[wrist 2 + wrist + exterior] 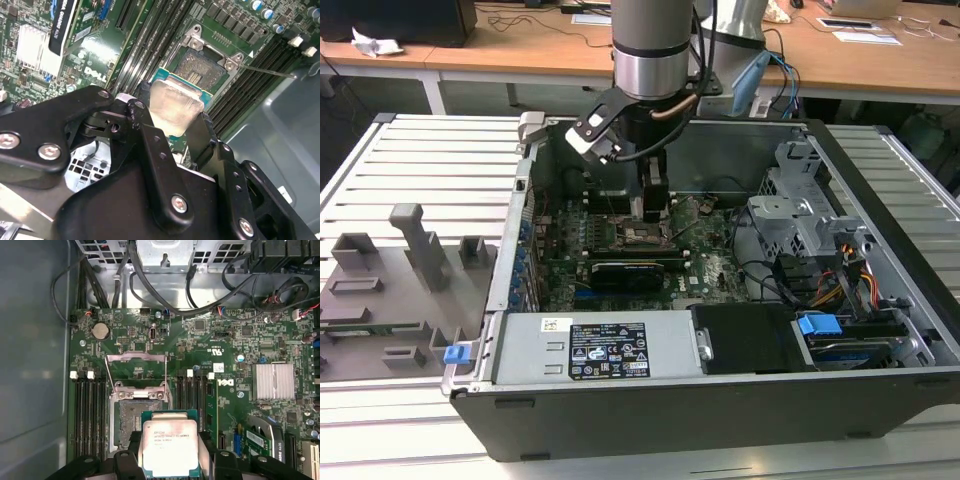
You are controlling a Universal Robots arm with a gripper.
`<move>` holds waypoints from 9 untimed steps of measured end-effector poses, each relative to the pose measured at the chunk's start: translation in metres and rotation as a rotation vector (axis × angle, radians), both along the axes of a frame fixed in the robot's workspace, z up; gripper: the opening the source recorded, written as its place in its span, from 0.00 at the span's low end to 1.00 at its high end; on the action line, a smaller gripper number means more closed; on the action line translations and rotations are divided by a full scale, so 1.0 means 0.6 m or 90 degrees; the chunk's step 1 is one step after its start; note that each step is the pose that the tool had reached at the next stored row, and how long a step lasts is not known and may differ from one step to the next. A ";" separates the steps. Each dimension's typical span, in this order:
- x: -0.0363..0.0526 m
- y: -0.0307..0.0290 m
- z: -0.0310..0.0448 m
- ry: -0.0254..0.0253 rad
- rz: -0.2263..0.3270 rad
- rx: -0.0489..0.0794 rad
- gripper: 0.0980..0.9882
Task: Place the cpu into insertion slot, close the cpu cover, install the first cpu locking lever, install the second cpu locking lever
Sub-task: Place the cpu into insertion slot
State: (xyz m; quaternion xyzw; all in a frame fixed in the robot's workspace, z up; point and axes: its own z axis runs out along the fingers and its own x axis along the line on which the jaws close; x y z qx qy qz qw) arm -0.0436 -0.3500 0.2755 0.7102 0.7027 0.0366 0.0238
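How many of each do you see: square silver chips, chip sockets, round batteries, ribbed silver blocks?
cpu: 1
insertion slot: 1
round battery: 1
ribbed silver heat sink: 1
Total: 4

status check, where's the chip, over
Claw shut on chip. Chip held just off the socket, not seated. Cover swung open, nothing lying in the socket.

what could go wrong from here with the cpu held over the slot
1. The cpu in the tool looks offset from the slot; lowered like this, it might land on the rim and damage pins.
2. The open cover and a thin lever stand close by; the tool might snag them.
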 end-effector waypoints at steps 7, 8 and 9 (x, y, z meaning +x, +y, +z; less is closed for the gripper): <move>-0.002 0.0080 -0.033 0.0001 0.000 0.000 0.48; -0.003 0.0102 -0.038 0.0001 0.000 0.000 0.48; -0.003 0.0119 -0.041 0.0001 0.000 0.000 0.48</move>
